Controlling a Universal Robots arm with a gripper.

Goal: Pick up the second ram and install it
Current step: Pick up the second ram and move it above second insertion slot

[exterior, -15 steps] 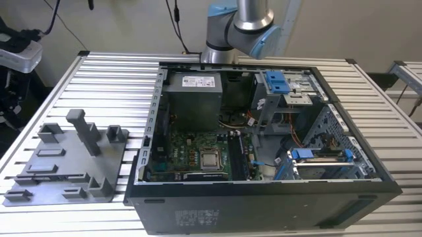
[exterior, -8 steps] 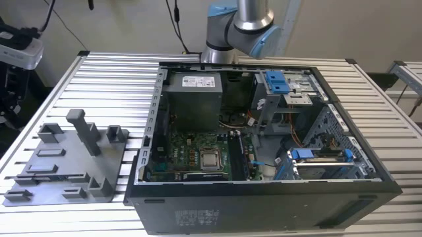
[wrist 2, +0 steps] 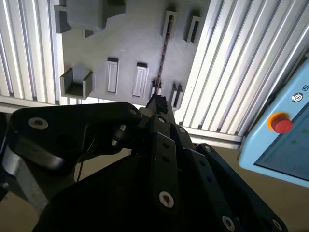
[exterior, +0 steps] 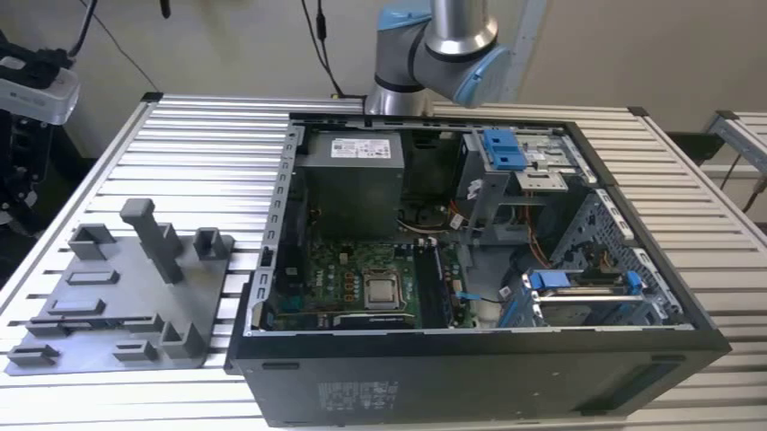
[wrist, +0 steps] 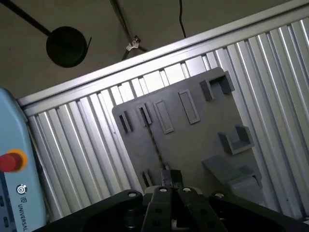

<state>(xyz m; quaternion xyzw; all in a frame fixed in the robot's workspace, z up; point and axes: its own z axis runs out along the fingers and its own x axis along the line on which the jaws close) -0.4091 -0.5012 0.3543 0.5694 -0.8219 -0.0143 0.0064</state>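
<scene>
The second ram [wrist 2: 164, 53] stands on its edge in slots of the grey fixture tray [wrist 2: 130, 43], and shows as a thin dark line. In the first wrist view the ram [wrist: 153, 140] runs across the tray [wrist: 193, 140] toward my gripper [wrist: 171, 176]. My gripper [wrist 2: 157, 102] hangs well above the tray, roughly in line with the ram's near end and apart from it. It holds nothing. The exterior view has the tray [exterior: 72, 296] on the slatted table at its left, beside the open computer case [exterior: 480, 359].
The arm [exterior: 437, 54] rises behind the case, whose motherboard [exterior: 359, 278] lies exposed. Upright posts [exterior: 154, 238] stand on the tray. A pale blue pendant with a red button [wrist 2: 280, 123] lies past the table edge. A round black stand base [wrist: 67, 46] rests on the floor.
</scene>
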